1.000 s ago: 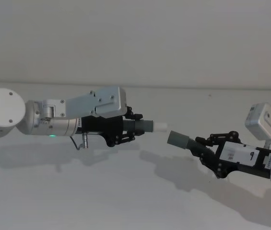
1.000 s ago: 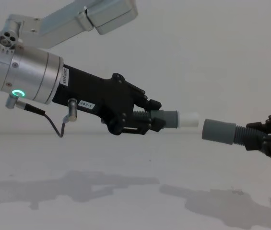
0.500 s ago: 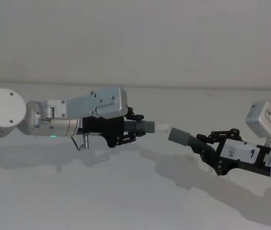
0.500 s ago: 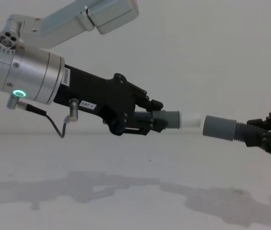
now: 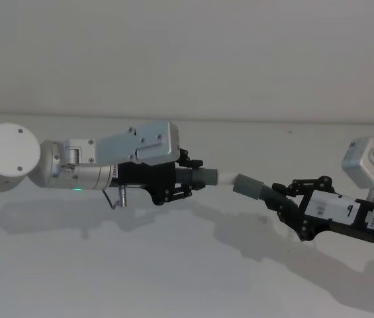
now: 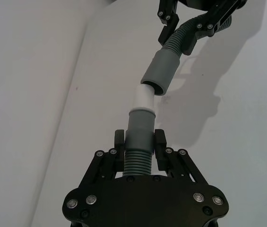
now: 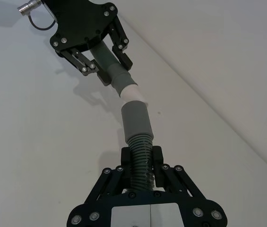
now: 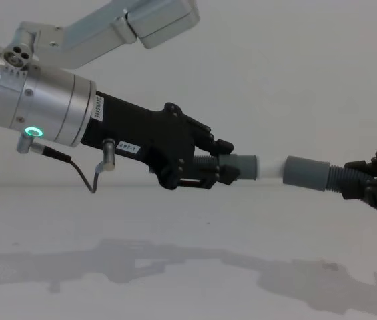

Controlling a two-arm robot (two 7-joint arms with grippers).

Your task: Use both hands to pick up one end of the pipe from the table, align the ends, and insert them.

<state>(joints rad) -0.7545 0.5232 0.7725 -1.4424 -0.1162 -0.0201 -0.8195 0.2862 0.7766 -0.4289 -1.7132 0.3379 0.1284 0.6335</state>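
Grey ribbed hose is what both my hands grip, clear above the matte table (image 5: 173, 271). My left gripper (image 5: 185, 180) is clamped on the left pipe piece (image 5: 205, 177), and my right gripper (image 5: 280, 197) is clamped on the right pipe piece (image 5: 263, 192). The left wrist view shows the white tip (image 6: 144, 98) meeting the open mouth of the smooth collar (image 6: 160, 71) at a slight angle. The chest view shows them nearly in line instead. I cannot tell how far the tip sits inside. The chest view cuts off my right gripper at its edge and shows the green ring light (image 8: 33, 131) on my silver left wrist.
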